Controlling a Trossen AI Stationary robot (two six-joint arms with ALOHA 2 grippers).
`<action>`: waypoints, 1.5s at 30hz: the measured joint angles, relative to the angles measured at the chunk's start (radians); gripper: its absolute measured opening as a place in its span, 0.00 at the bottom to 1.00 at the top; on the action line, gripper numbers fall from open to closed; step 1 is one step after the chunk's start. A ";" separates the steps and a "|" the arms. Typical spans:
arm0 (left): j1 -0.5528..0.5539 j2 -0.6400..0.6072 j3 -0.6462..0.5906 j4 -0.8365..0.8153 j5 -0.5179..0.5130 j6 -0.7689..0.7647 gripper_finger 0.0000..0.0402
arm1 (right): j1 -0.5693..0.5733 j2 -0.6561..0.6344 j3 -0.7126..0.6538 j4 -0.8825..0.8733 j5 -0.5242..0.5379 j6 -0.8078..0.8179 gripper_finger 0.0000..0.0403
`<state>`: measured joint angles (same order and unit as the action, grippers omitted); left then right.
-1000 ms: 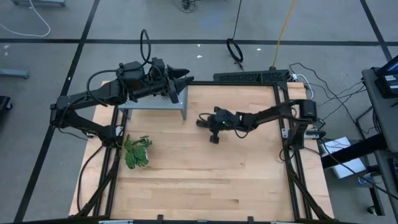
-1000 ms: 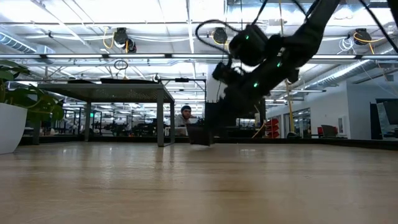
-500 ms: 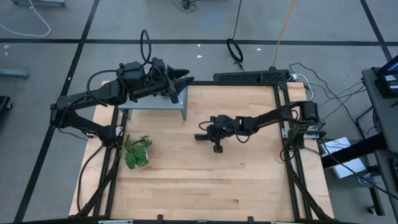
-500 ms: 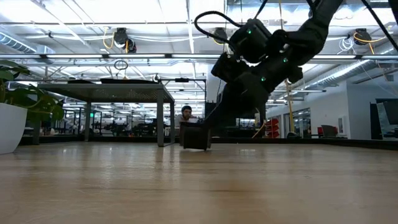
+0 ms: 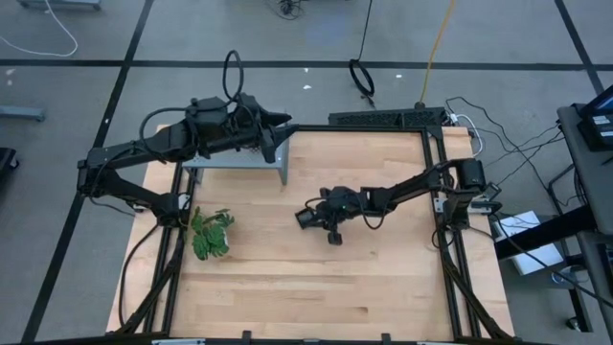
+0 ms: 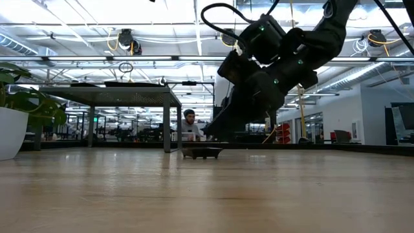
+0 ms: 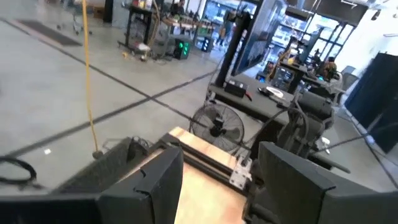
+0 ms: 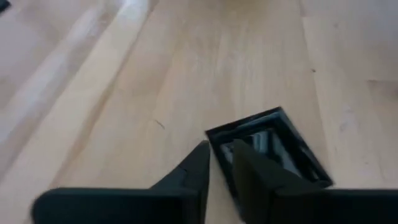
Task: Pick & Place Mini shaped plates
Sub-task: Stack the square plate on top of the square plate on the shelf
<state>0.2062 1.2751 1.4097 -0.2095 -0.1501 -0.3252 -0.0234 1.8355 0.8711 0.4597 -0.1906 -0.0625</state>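
Since a second ago the right gripper (image 5: 305,217) has moved a short way over mid-table; the mini shaped plate (image 6: 202,153), earlier carried on edge, now lies flat on the wood.

Plate: small, glossy black, shallow, square outline with a raised rim; it reflects light in the right wrist view (image 8: 273,149). It sits near the table's centre, under the right gripper's tips. The two fingers (image 8: 199,168) stand narrowly apart, straddling one rim of the plate; grip or release, cannot tell.

Left gripper (image 5: 283,124) hangs over the back end of the shelf at the table's rear left, its jaws spread wide with nothing between them.

Surface: pale wooden table (image 5: 316,278), planked, dark metal frame round it. Green leafy plant (image 5: 211,233) in a white pot near the left edge.

Room: grey concrete floor with cables, a yellow cord (image 5: 436,43), open workshop with ceiling lights, benches and a fan (image 7: 214,124). A person (image 6: 189,123) sits far behind the table.
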 joint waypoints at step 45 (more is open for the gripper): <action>-0.213 0.355 -0.150 -0.344 0.190 0.939 0.53 | -0.053 -1.207 -0.150 -0.803 0.536 0.151 0.32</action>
<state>-0.0067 1.6300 1.2594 -0.5537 0.0402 0.6133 -0.0769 0.6284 0.7207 -0.3432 0.3458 0.0885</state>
